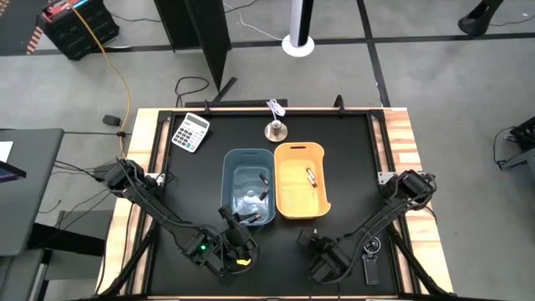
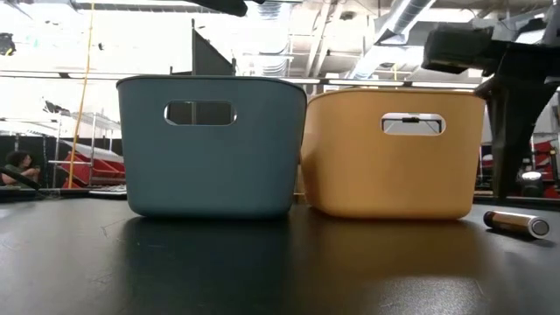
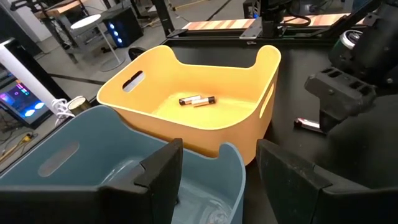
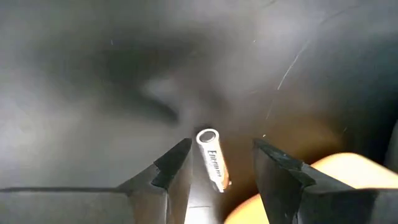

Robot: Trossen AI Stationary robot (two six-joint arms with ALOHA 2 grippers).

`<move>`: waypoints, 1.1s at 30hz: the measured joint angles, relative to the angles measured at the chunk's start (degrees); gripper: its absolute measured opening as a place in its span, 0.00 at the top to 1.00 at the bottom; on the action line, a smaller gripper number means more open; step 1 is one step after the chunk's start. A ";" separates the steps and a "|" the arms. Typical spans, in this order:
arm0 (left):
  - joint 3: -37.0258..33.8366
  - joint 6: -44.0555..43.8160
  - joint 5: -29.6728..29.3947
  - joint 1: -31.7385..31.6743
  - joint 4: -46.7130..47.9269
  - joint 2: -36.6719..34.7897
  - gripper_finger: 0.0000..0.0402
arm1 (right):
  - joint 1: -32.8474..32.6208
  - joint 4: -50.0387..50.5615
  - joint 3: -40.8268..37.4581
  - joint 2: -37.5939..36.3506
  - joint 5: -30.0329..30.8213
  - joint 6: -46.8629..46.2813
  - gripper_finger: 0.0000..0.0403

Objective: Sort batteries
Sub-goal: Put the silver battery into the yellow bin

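A blue bin (image 1: 248, 188) and an orange bin (image 1: 299, 180) stand side by side at the table's middle. The blue one holds a few dark batteries (image 1: 261, 186); two lighter batteries (image 3: 197, 100) lie on the orange bin's floor. My left gripper (image 3: 217, 180) hovers open over the blue bin's near rim (image 3: 231, 155). One silvery battery (image 4: 211, 160) lies flat on the table (image 2: 516, 223) near the orange bin's near corner. My right gripper (image 4: 221, 168) is open and low over it, a finger on either side, not touching.
A calculator (image 1: 191, 131) lies at the far left and a small metal disc with a white cord (image 1: 276, 128) behind the bins. A black gadget (image 1: 372, 267) sits by the right arm at the near edge. A person (image 2: 13, 166) shows beyond the table.
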State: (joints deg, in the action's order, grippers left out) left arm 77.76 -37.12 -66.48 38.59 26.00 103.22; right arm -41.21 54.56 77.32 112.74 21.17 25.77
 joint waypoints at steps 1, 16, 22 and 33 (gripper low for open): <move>0.00 -0.02 0.00 0.00 0.00 0.00 0.51 | -0.01 -0.23 -0.29 0.01 0.03 1.28 0.55; 0.00 -0.13 0.00 0.00 -0.04 0.00 0.51 | 0.37 -1.57 -4.85 0.07 2.99 6.26 0.56; 0.00 -0.15 0.28 0.00 -0.06 0.00 0.51 | 1.32 -4.77 -4.88 0.07 2.97 6.41 0.61; 0.00 -0.15 0.39 0.00 -0.07 0.00 0.51 | 2.49 -5.90 -4.88 0.02 -0.80 1.89 0.76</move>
State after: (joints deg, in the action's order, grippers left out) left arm 77.76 -37.28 -66.09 38.59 25.93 103.22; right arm -38.72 48.66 72.44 112.76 20.37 27.66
